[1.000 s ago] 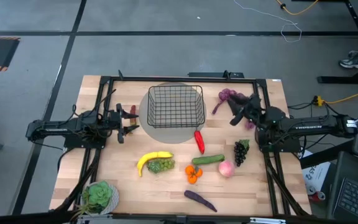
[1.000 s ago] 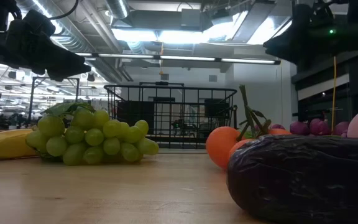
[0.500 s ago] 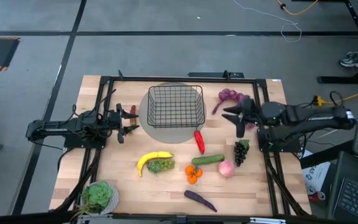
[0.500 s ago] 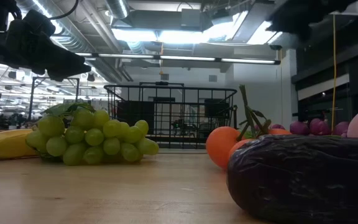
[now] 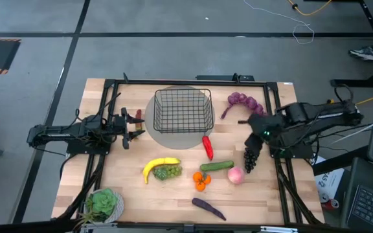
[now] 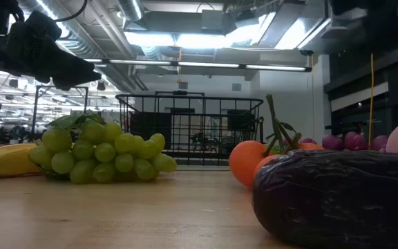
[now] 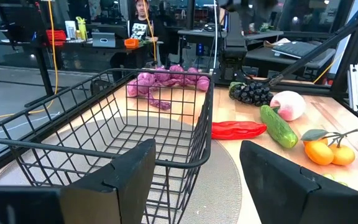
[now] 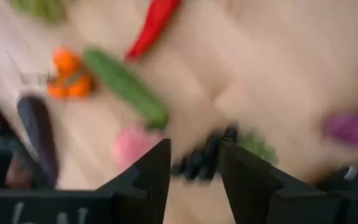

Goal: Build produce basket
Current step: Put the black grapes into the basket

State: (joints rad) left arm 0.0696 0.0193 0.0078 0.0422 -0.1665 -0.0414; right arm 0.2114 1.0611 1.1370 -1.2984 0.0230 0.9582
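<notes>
The black wire basket [image 5: 183,110] stands on a round grey disc [image 5: 164,133] at the table's far middle. Produce lies on the wood nearer to me: banana [image 5: 160,164], green grapes [image 5: 168,173], red chili [image 5: 207,147], cucumber [image 5: 216,166], oranges [image 5: 201,180], pink peach [image 5: 236,175], eggplant [image 5: 208,208] and a dark grape bunch [image 5: 250,159]. A string of purple onions lies right of the basket. My right gripper [image 5: 254,138] points down, open, high above the dark grape bunch [image 8: 197,158]. My left gripper [image 5: 133,126] waits open and level, left of the basket [image 7: 104,134].
A potted leafy plant [image 5: 105,204] stands at the near left corner. The arms' black frame rails [image 5: 186,82] run along the table's far, left and right sides. Bare wood lies between the basket and the fruit row. A person [image 7: 143,18] sits beyond the table.
My right gripper has come down a little and tipped from pointing across the table to pointing steeply down. It has swung away from the string of purple onions toward the table's near edge, and now stands above the dark grape bunch. No produce has moved.
</notes>
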